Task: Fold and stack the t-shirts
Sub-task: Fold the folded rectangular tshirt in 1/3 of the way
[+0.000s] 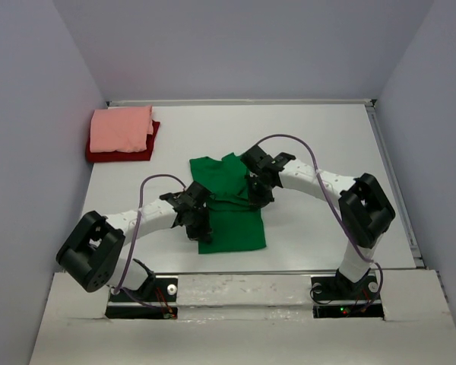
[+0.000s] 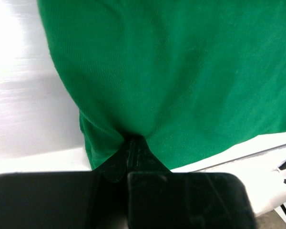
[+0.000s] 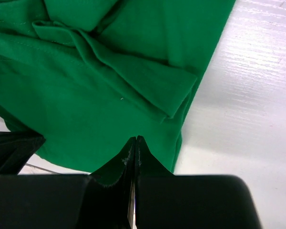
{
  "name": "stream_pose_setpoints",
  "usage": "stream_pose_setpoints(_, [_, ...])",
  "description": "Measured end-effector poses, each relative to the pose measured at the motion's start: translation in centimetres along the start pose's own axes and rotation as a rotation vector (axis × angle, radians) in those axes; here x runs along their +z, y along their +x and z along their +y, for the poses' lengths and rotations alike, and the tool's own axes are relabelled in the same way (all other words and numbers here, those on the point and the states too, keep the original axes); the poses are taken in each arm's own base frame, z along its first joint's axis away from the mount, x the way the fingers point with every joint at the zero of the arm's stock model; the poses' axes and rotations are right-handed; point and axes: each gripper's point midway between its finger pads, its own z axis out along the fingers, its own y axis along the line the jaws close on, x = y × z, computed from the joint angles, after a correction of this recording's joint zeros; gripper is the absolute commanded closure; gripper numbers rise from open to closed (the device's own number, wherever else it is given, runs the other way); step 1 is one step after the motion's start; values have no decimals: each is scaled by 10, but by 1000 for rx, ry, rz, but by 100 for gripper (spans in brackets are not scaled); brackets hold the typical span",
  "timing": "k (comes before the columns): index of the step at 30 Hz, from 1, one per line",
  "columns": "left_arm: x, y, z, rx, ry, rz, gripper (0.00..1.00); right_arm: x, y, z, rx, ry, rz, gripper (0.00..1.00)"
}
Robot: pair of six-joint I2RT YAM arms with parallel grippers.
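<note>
A bright green t-shirt (image 1: pixel 235 232) lies partly folded at the table's middle, its sleeve and collar end bunched toward the back. My left gripper (image 1: pixel 197 224) is at its near left edge. In the left wrist view, the green t-shirt (image 2: pixel 181 71) puckers into the left gripper (image 2: pixel 132 140), which is shut on a pinch of cloth. My right gripper (image 1: pixel 257 194) sits over the shirt's right side. In the right wrist view, the right gripper (image 3: pixel 136 139) is shut, with its tips against the green t-shirt (image 3: pixel 86 109) and no cloth visible between them.
At the back left, a folded salmon-pink t-shirt (image 1: pixel 121 129) lies on a folded dark red t-shirt (image 1: pixel 118 157). The white table (image 1: pixel 319 137) has a raised rim (image 1: pixel 395 182) on its right side and grey walls around it.
</note>
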Motion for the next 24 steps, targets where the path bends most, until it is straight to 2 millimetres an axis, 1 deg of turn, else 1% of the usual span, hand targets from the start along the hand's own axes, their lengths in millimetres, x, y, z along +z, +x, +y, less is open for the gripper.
stream_pose_setpoints(5, [2, -1, -5, 2, 23, 5, 100, -1, 5, 4, -11, -14, 10, 100])
stream_pose_setpoints(10, [2, -1, -6, 2, 27, 5, 100, 7, 15, 3, -16, -18, 33, 100])
stream_pose_setpoints(13, [1, -1, -6, 3, 26, 2, 100, 20, 19, -1, -14, -3, 55, 100])
stream_pose_setpoints(16, [0, -2, -5, 3, 21, -4, 100, 37, 21, -5, -13, 18, 78, 100])
stream_pose_setpoints(17, [0, -1, -5, 5, 20, -5, 100, 42, 20, -5, -14, 24, 83, 100])
stream_pose_setpoints(21, [0, -2, -5, 7, 19, -8, 100, 44, 12, 0, -31, 23, 77, 100])
stream_pose_setpoints(24, [0, -2, -5, 7, 18, -10, 100, 47, 0, 6, -47, 24, 65, 100])
